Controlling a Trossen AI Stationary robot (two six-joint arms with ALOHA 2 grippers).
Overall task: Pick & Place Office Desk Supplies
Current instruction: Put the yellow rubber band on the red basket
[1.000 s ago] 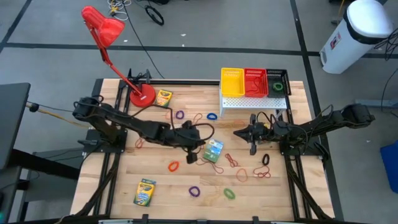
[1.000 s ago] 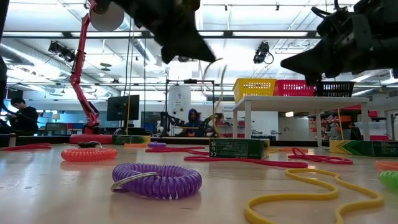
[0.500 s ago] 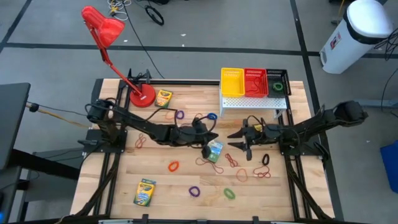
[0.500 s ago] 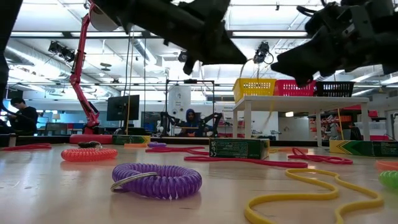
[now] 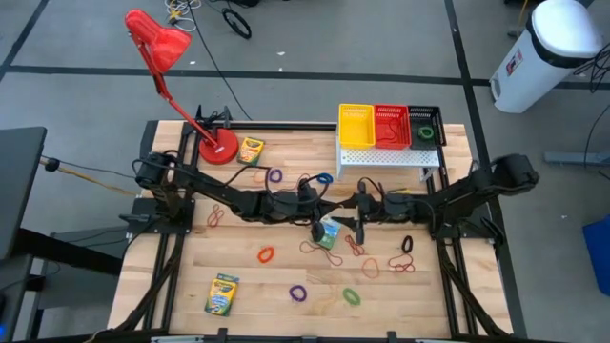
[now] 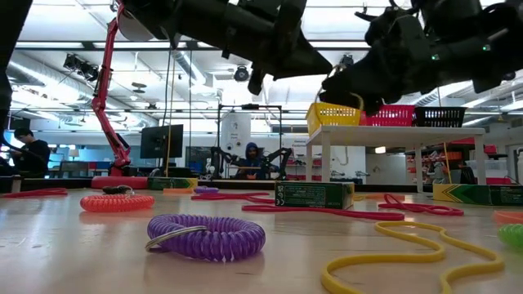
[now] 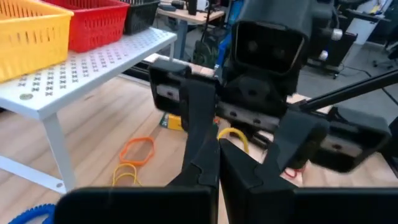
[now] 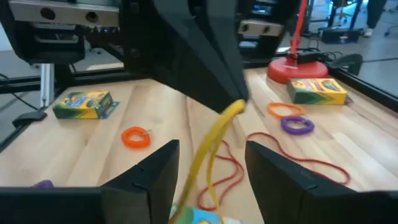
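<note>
Since a second ago the right gripper [image 5: 357, 215] has reached in toward the left gripper [image 5: 322, 217] at table centre. A yellow rubber band [image 8: 214, 146] hangs from the left's pinched tips, between the right's spread fingers [image 8: 149, 177]. Light and floppy, it is likely best gripped mid-loop. A crayon box [image 5: 329, 232] lies beneath, at six o'clock.

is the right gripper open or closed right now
Open. The right wrist view shows the right gripper with its two dark fingers spread apart, a yellow rubber band hanging in the gap from the left gripper.
</note>
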